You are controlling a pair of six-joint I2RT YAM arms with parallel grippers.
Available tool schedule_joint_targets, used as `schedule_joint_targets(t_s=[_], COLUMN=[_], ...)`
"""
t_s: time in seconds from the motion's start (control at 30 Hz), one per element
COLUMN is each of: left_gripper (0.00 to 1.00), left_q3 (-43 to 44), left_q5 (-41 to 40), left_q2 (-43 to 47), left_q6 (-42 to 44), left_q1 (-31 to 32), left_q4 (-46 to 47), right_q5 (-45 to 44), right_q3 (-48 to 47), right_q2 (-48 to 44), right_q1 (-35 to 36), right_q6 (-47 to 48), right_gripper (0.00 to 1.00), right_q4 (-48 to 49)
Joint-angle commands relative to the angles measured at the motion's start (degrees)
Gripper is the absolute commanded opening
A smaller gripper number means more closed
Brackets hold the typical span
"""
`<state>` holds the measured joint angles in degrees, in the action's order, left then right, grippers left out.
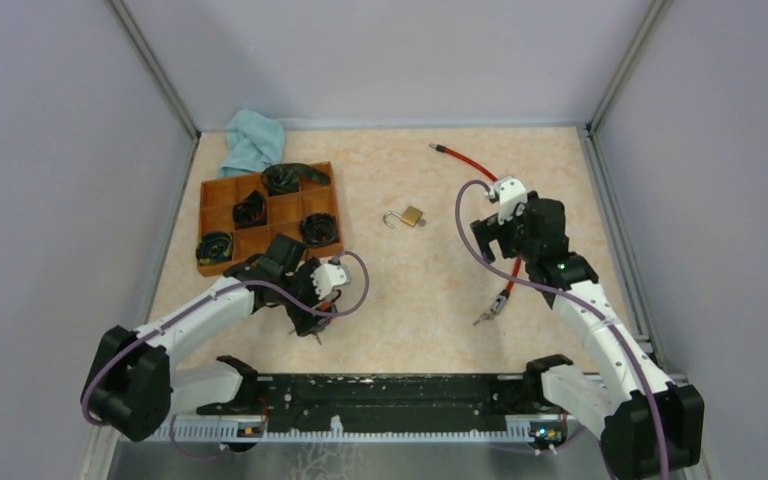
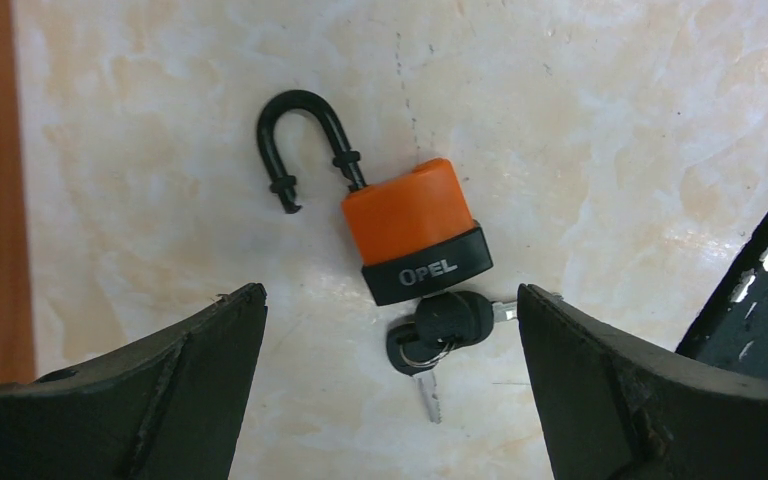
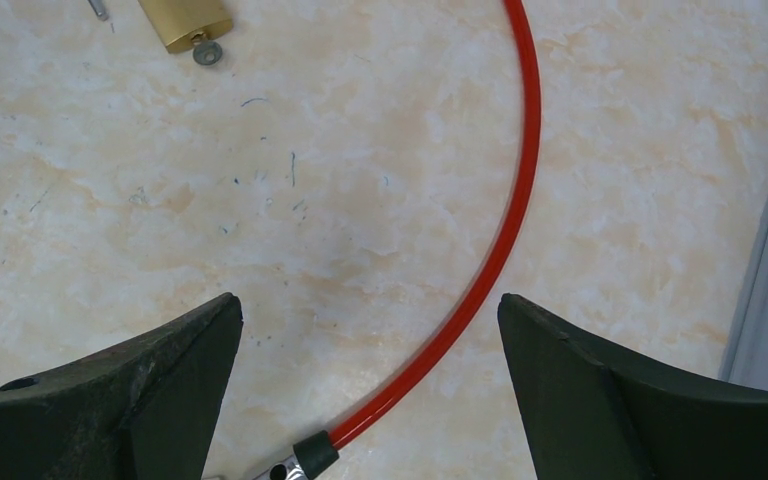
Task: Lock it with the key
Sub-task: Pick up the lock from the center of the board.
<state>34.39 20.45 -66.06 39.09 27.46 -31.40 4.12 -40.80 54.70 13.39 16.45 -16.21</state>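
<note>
An orange padlock (image 2: pixel 408 212) with a black "OPEL" base lies on the table in the left wrist view, its black shackle (image 2: pixel 300 135) open. A black-headed key (image 2: pixel 450 318) sits at its base, with a second key on the ring lying beside it. My left gripper (image 2: pixel 390 300) is open and hovers over the lock, fingers either side of the keys; in the top view it (image 1: pixel 312 312) covers the lock. My right gripper (image 3: pixel 367 305) is open and empty above a red cable (image 3: pixel 513 215). It stands at the right of the table (image 1: pixel 487 238).
A brass padlock (image 1: pixel 412 215) with an open shackle lies mid-table and also shows in the right wrist view (image 3: pixel 185 20). A brown compartment tray (image 1: pixel 217 192) with black items stands at left, a blue cloth (image 1: pixel 253 140) behind it. The red cable (image 1: pixel 470 163) curves along the right.
</note>
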Motion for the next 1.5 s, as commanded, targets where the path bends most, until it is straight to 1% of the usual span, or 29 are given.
schedule_joint_targets(t_s=[0.0, 0.07, 0.2, 0.43, 0.73, 0.83, 0.97, 1.03, 1.1, 1.2, 1.33, 1.47], left_gripper=[0.99, 0.99, 0.98, 0.85, 0.70, 0.70, 0.77, 0.83, 0.87, 0.89, 0.88, 0.82], left_q3=[2.4, 2.9, 3.2, 3.0, 2.9, 2.9, 2.9, 3.2, 3.6, 4.7, 6.1, 6.7], left_q5=[-5.3, -4.9, -7.2, -10.7, -19.2, -22.5, -23.1, -21.4, -18.5, -14.9, -12.4, -12.8], left_q2=[-2.5, -3.5, -5.6, -9.4, -11.7, -12.1, -12.1, -12.1, -12.6, -14.0, -16.0, -17.5], left_q6=[-5.9, -6.8, -8.0, -8.6, -6.9, -6.5, -6.4, -6.6, -7.4, -8.9, -10.3, -10.5], left_q1=[4.2, 5.4, 7.3, 9.1, 9.2, 9.2, 9.1, 9.1, 9.1, 9.1, 9.2, 9.2], left_q4=[-1.7, -1.6, -0.5, 0.2, 4.2, 5.2, 5.4, 4.8, 3.3, 1.7, 0.2, -0.4], right_q5=[-0.5, -0.6, -0.6, -0.6, -0.4, -0.3, -0.2, -0.1, 0.0, 0.2, 0.3, 0.3], right_q3=[-0.1, 0.1, 0.3, 0.5, 0.7, 0.7, 0.8, 0.8, 0.9, 0.9, 1.0, 1.0], right_q2=[-1.4, -1.4, -1.4, -1.5, -1.6, -1.6, -1.6, -1.6, -1.7, -1.6, -1.5, -1.4], right_q1=[0.4, 0.4, 0.4, 0.4, 0.4, 0.3, 0.4, 0.4, 0.4, 0.4, 0.4, 0.4], right_q6=[1.2, 1.3, 1.7, 1.9, 2.2, 2.3, 2.4, 2.4, 2.4, 2.5, 2.7, 2.8], right_gripper=[0.99, 0.99, 0.99, 0.99, 0.99, 0.99, 0.99, 0.99, 0.99, 0.99, 0.98, 0.98], right_q4=[2.8, 2.7, 2.8, 2.7, 2.6, 2.7, 2.6, 2.5, 2.5, 2.5, 2.5, 2.4])
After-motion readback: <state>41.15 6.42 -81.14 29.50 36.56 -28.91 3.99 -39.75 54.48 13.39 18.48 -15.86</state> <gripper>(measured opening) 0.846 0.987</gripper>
